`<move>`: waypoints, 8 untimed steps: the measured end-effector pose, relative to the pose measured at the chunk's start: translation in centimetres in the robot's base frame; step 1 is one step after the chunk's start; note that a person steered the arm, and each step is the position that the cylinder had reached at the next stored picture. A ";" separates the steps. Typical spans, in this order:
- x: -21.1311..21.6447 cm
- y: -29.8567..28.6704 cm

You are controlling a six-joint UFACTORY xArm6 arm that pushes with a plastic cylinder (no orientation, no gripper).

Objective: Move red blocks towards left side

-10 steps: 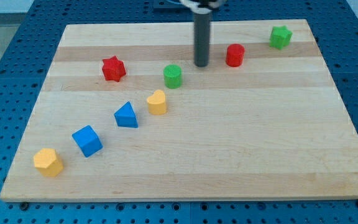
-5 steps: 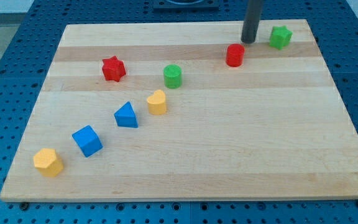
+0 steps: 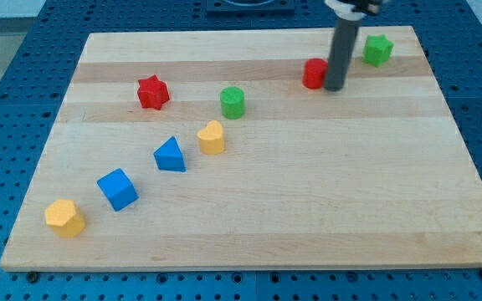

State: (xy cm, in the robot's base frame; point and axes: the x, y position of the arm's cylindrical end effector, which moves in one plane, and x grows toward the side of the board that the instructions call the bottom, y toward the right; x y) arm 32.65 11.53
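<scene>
A red cylinder (image 3: 313, 73) stands near the view's top right of the wooden board (image 3: 249, 201). My tip (image 3: 335, 86) rests right against its right side and partly covers it. A red star block (image 3: 151, 92) lies far to the left, at the view's upper left. The rod rises from the tip toward the view's top edge.
A green cylinder (image 3: 233, 102) sits between the two red blocks. A green block (image 3: 377, 50) is at the top right. A yellow block (image 3: 211, 137), a blue triangle (image 3: 170, 155), a blue cube (image 3: 117, 188) and a yellow block (image 3: 64, 217) run diagonally to the lower left.
My tip moved from left of the red cylinder, round its top, down to its right side. The blocks have hardly shifted.
</scene>
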 end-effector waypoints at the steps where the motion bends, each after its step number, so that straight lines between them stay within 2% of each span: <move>1: -4.4 -3.8; 3: -9.4 -10.2; 7: -10.4 -11.0; 8: -7.9 -14.1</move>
State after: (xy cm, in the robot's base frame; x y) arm 24.72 -2.56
